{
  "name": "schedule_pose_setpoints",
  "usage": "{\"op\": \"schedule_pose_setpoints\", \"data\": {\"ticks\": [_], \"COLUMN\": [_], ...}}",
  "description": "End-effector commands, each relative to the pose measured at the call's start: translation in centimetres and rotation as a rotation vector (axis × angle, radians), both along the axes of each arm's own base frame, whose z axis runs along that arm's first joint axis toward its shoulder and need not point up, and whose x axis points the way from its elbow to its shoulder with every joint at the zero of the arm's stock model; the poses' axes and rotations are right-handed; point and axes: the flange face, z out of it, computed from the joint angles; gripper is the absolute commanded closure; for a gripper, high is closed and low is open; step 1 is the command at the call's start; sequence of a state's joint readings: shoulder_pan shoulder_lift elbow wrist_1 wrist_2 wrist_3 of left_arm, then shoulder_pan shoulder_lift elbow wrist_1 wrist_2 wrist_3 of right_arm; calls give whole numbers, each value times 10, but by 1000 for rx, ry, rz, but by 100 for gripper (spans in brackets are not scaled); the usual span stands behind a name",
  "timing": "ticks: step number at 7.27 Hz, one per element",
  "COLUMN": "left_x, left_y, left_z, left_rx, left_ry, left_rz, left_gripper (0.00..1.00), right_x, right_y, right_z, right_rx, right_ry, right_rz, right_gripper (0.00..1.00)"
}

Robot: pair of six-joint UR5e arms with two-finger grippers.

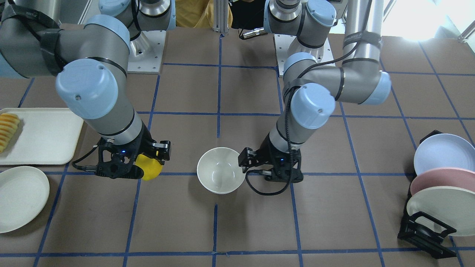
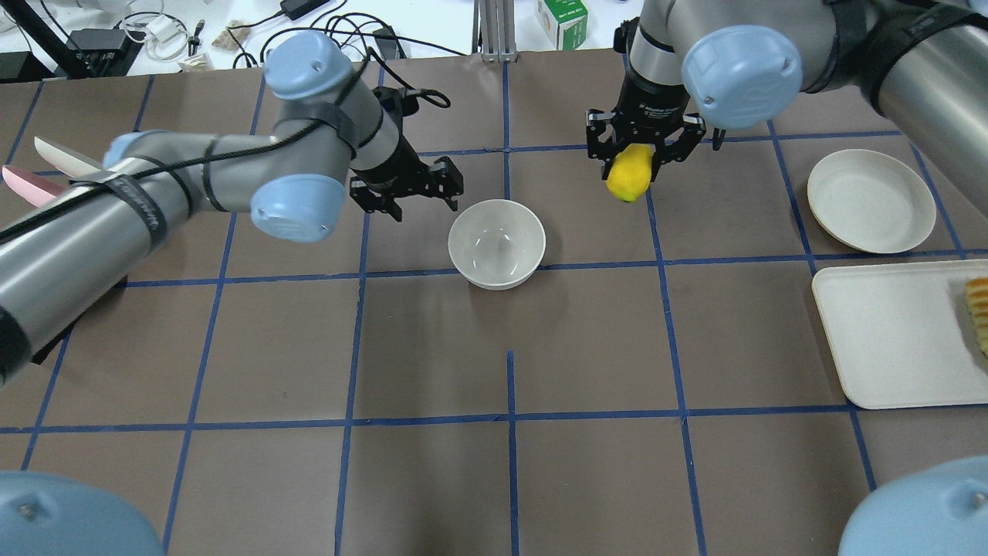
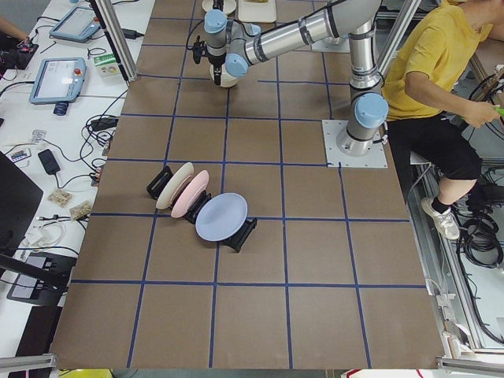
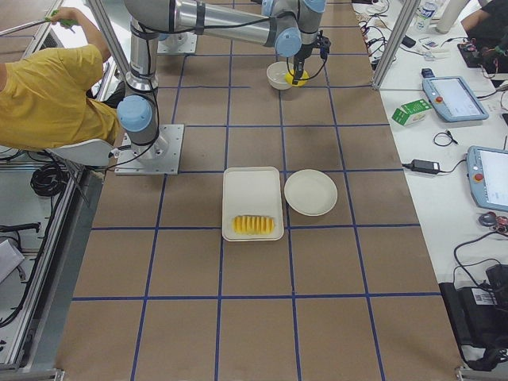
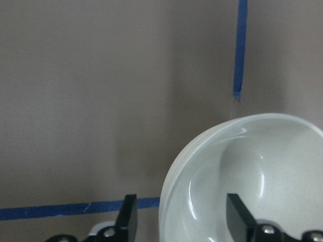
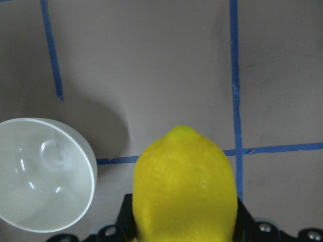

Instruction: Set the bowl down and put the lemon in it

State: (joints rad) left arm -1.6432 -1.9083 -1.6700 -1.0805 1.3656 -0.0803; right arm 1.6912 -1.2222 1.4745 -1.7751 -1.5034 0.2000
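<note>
Mid-table, upright and empty on the brown paper-covered table [image 2: 432,347] with blue tape lines: a small deep off-white glossy bowl [image 2: 497,245], placing apparently done. Just left of it, the left gripper [image 2: 417,194], fingers spread wide, one either side of the bowl's rim in the wrist view but pinching nothing; probably let go, and already backing off. Right of the bowl and slightly farther out, not over it, the right gripper [image 2: 639,154], clamped on a bright yellow oval lemon [image 2: 629,176] across its widest part, pointed tip down, seemingly clear of the table; held that way presumably to stop rolling and to drop tip-first. Calls for a short carry leftward above the open mouth, then a low release to avoid bouncing out or tipping the bowl. Safer with the left gripper cleared first. At far right, uninvolved: a flat cream plate [image 2: 871,201] and a rectangular cream tray [image 2: 888,347] bearing sliced striped food [image 2: 979,309].
</note>
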Motion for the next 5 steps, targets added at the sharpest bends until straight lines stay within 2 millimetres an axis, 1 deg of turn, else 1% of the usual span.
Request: {"op": "schedule_pose_setpoints", "data": {"ticks": [1, 2, 3, 4, 5], "left_x": [69, 82, 87, 81, 81], "left_y": [15, 40, 59, 80, 85], "left_z": [90, 113, 140, 162, 180], "left_rx": [52, 101, 88, 78, 42], "left_ry": [-108, -184, -194, -193, -192], "left_rz": [-99, -115, -105, -118, -113], "left_gripper": [0, 0, 0, 0, 0], "right_x": [47, 66, 98, 125, 131], "right_y": [11, 8, 6, 2, -2], "right_z": [-10, -19, -37, -61, -80], "right_rx": [-4, -18, -57, -106, -98], "right_ry": [-28, -76, -89, -97, -85], "right_rz": [34, -12, -54, -23, -24], "right_gripper": [100, 100, 100, 100, 100]}}
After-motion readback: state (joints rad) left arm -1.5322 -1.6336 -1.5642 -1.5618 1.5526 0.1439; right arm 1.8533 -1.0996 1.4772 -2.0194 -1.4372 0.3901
